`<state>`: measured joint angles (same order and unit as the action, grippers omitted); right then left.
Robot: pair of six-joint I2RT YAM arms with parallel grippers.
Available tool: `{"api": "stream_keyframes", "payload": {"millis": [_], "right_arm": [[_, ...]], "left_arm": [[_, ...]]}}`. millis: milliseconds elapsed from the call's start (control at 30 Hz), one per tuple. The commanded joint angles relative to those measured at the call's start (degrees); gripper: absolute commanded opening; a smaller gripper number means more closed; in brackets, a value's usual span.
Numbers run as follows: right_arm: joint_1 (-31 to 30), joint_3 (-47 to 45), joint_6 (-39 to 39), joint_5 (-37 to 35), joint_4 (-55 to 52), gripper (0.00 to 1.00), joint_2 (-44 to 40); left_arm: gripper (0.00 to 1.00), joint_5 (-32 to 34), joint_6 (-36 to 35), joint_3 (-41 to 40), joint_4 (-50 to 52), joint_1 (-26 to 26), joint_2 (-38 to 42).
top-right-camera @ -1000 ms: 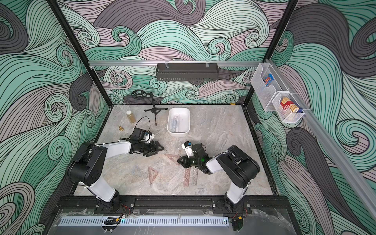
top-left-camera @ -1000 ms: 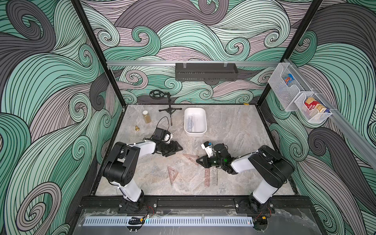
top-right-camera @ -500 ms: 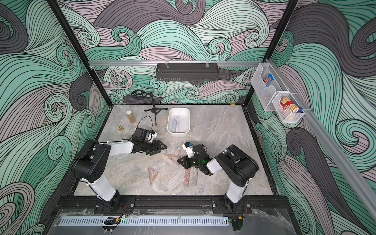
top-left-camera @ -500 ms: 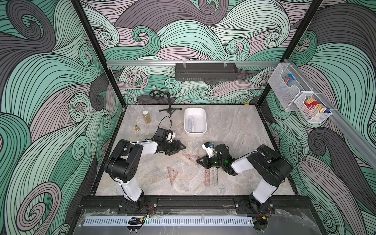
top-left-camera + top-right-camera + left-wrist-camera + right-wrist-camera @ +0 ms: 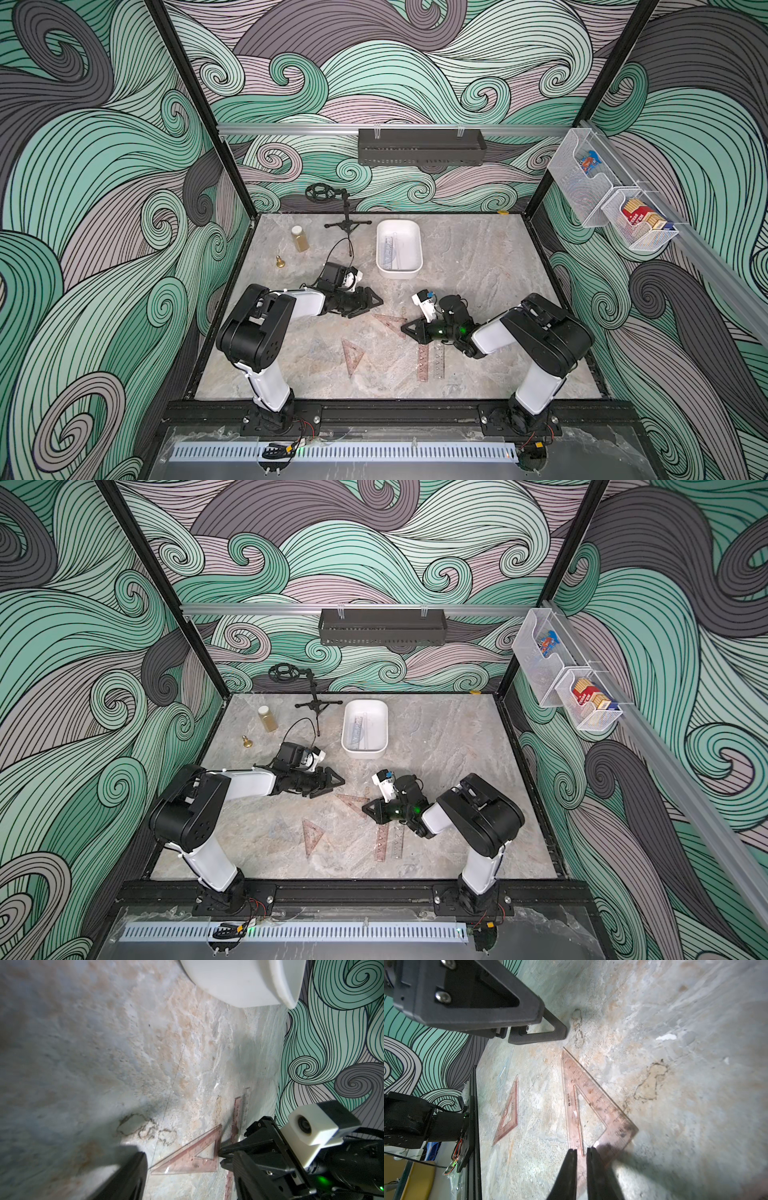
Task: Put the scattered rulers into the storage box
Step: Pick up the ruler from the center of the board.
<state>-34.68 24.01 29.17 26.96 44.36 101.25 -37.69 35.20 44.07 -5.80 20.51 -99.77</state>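
1. Pinkish set square [image 5: 602,1103] flat at surface [image 5: 478,266] centre, near of white storage box [image 5: 399,272].
2. Right pincer [image 5: 581,1150] almost together at its corner; hold unclear.
3. Left pincer [image 5: 368,306] apart, just left of set square.

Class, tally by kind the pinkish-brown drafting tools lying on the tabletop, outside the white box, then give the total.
set squares: 2
straight ruler: 1
Total: 3
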Motion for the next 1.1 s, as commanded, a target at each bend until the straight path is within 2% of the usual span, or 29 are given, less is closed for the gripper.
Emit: {"api": "stream_keyframes", "payload": {"millis": [0, 733, 833, 933, 1067], "right_arm": [[0.54, -1.55, -0.44, -1.16, -5.41, 0.15, 0.94], [0.5, -1.04, -1.01, -1.12, -7.33, 0.15, 1.18], [0.57, -1.03, -0.91, -1.12, -7.26, 0.15, 1.4], [0.57, -1.06, -0.93, -1.11, -7.18, 0.15, 1.5], [0.53, -1.16, -0.82, -0.94, -6.84, 0.15, 1.92]], "left_arm": [[0.7, 4.19, -0.04, -3.01, 7.2, 0.66, -2.11], [0.7, 2.03, 1.13, -4.56, 4.03, 1.89, -3.28], [0.68, 1.22, 2.29, -5.82, 2.34, 2.81, -3.59], [0.62, 0.7, 2.76, -7.24, 1.51, 2.88, -3.07], [0.6, 0.71, 2.69, -8.15, 1.82, 2.8, -1.86]]}}
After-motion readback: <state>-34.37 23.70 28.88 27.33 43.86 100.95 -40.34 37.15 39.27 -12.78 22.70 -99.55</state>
